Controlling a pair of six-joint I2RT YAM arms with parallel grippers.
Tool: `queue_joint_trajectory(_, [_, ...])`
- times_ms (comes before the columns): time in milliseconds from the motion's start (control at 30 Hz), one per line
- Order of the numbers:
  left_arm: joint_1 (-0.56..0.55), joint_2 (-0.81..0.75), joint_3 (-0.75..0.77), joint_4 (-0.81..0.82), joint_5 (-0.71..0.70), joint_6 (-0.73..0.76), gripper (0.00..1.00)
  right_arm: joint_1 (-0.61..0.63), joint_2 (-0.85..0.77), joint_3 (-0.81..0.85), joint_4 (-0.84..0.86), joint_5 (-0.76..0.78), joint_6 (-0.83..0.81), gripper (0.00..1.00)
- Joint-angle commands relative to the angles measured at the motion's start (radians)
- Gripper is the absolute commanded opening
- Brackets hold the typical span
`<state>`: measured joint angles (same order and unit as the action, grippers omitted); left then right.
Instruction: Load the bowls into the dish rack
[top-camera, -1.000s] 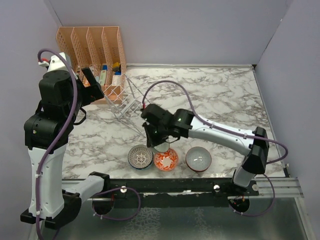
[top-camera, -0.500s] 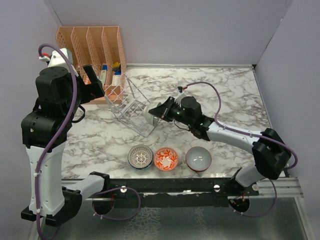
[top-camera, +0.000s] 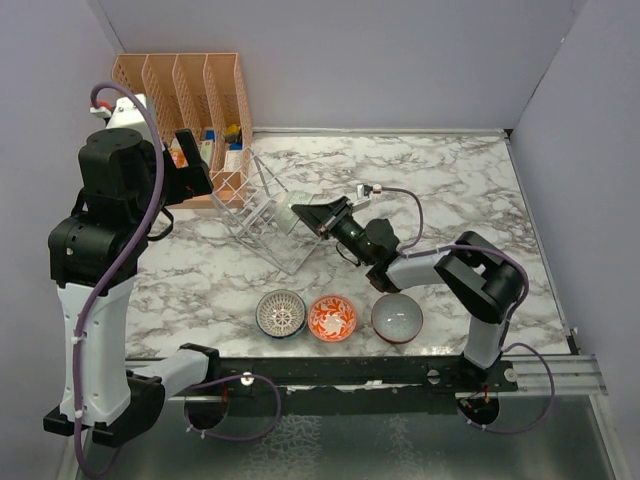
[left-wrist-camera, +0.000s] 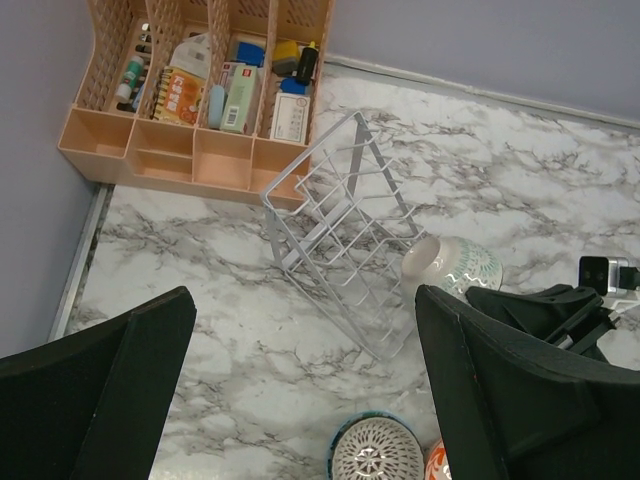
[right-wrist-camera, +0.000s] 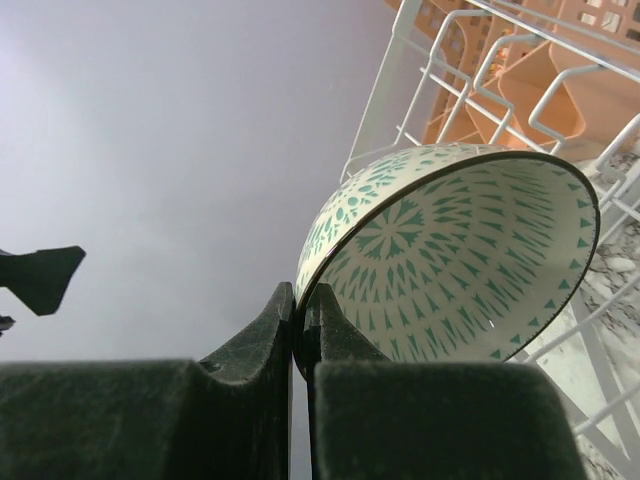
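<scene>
Since a second ago the right arm has swung away from the row of bowls at the front and carried the green leaf-patterned bowl (top-camera: 306, 214) back to the dish rack (top-camera: 262, 212). That bowl now hangs on its side in the air, just beside the rack's right-hand end; whether it touches the wire I cannot tell. The right gripper (right-wrist-camera: 296, 300) has its jaws pinched tight on the bowl's rim, one finger inside and one outside. The rack itself sits tipped up on an edge, not flat, close to the orange organizer (top-camera: 185, 95) at the back left. Three more bowls rest in a line on the marble table (top-camera: 450, 190) near the front: a white lattice bowl (top-camera: 281, 313), an orange-patterned bowl (top-camera: 332, 318) and a grey-white bowl with a red rim (top-camera: 397, 318). The left gripper (left-wrist-camera: 302, 300) hovers high above the rack, jaws spread wide, holding nothing.
</scene>
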<state>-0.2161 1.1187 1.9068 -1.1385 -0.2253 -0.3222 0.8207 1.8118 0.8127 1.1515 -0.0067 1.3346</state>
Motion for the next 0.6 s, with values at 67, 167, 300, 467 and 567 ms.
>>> queue_joint_trajectory(67, [-0.001,0.002,-0.018,0.006,0.029,0.027,0.95,0.009,0.128,0.035,0.397,0.069,0.131,0.01])
queue_joint_trajectory(167, [-0.001,0.004,-0.027,0.005,0.03,0.034,0.95,0.023,0.172,0.042,0.444,0.095,0.168,0.01])
queue_joint_trajectory(300, [-0.004,0.006,-0.035,0.009,0.027,0.043,0.96,0.045,0.192,0.022,0.464,0.141,0.194,0.01])
queue_joint_trajectory(467, [-0.008,0.004,-0.05,0.012,0.024,0.048,0.96,0.05,0.183,-0.006,0.44,0.184,0.2,0.01])
queue_joint_trajectory(567, [-0.009,0.005,-0.055,0.015,0.018,0.053,0.97,0.05,0.192,-0.02,0.43,0.208,0.218,0.01])
